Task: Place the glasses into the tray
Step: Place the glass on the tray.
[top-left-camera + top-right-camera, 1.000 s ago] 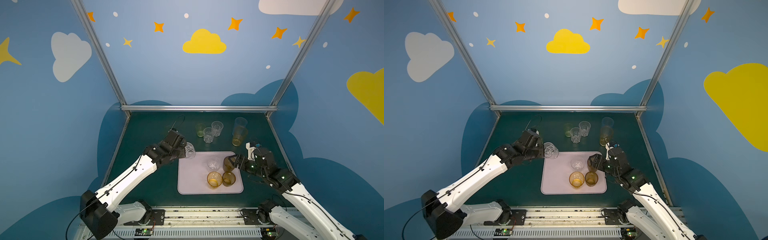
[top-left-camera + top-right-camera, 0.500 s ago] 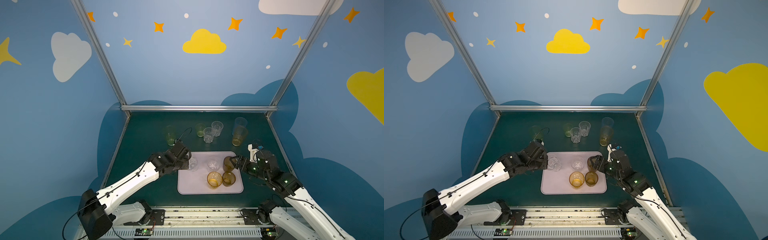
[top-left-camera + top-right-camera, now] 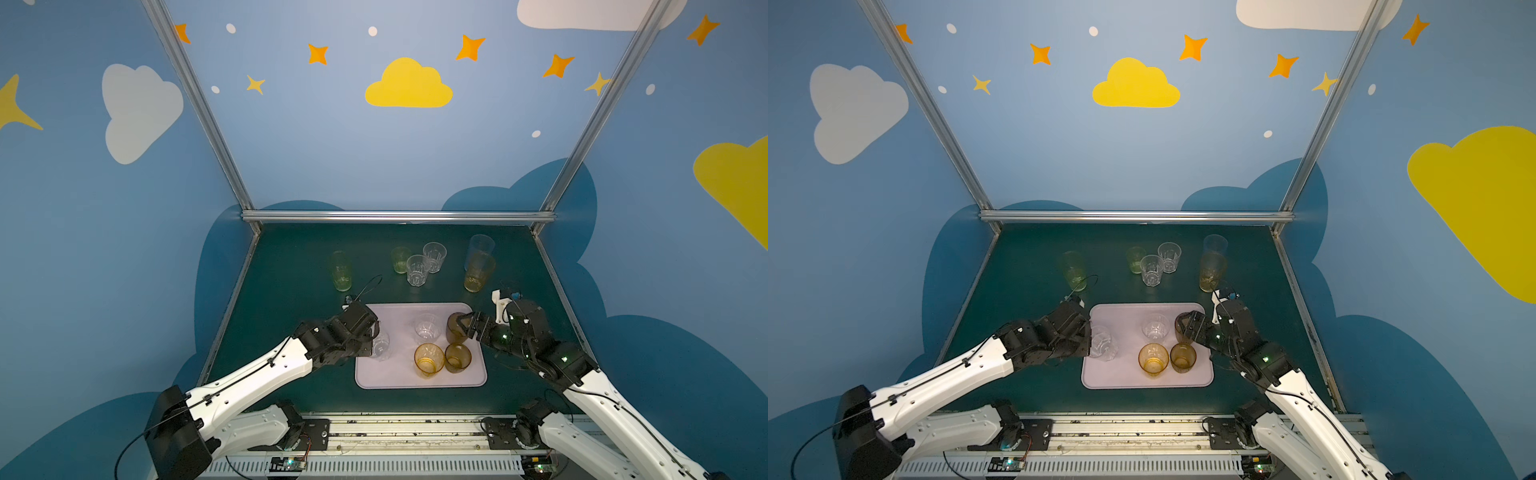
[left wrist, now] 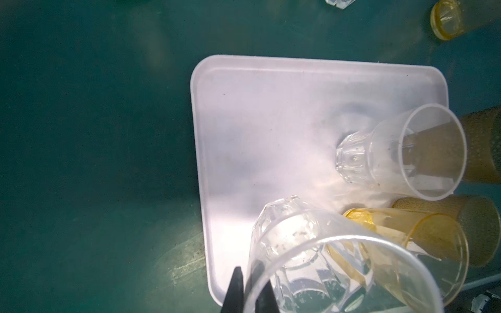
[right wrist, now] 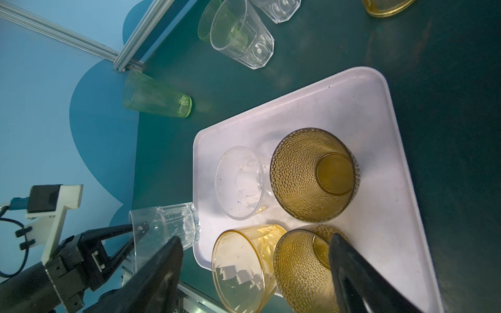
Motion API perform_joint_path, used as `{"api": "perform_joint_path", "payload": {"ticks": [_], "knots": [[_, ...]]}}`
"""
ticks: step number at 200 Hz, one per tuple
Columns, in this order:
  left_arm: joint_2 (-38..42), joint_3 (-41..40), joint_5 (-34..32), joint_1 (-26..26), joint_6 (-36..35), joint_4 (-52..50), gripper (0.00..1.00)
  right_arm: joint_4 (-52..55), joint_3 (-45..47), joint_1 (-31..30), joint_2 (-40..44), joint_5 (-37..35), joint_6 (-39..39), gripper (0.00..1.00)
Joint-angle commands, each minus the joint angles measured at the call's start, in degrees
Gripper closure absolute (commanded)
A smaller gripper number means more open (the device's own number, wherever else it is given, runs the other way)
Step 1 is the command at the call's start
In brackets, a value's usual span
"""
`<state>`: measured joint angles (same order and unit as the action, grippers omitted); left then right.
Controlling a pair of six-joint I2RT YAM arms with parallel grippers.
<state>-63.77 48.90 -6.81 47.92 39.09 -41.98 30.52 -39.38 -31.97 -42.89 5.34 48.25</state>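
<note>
One clear glass (image 4: 287, 244) in left claw (image 4: 250, 292)

Even, soft light fills both top views, whose straight frame posts (image 3: 199, 108) lean outward at the edges. In the left wrist view the tray (image 4: 271, 113) glares washed-out, and the close clear glass (image 4: 298, 244) looks blurred.

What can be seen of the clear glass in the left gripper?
The clear glass is a short, plastic-looking tumbler with a faceted lower body and a smooth upper band. It is empty and tilted, mouth toward the left gripper, which is shut on its rim, one finger inside and one outside. It is at the tray edge nearest that arm; whether its base touches cannot be told.
</note>
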Motion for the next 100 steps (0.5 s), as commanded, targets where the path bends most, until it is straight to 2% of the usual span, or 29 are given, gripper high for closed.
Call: {"api": "perform_joint_path", "payload": {"ticks": [1, 100], "knots": [[0.88, -0.26, -1.02, 0.52, 1.57, 0.22, 0.96, -1.72, 0.14, 0.12, -0.89, 0.96, 0.44, 0.16], [-2.35, -1.67, 0.39, 2.88, 3.56, 3.03, 0.96, -2.05, 0.00, 0.10, -2.37, 1.34, 0.71, 0.16]]}}
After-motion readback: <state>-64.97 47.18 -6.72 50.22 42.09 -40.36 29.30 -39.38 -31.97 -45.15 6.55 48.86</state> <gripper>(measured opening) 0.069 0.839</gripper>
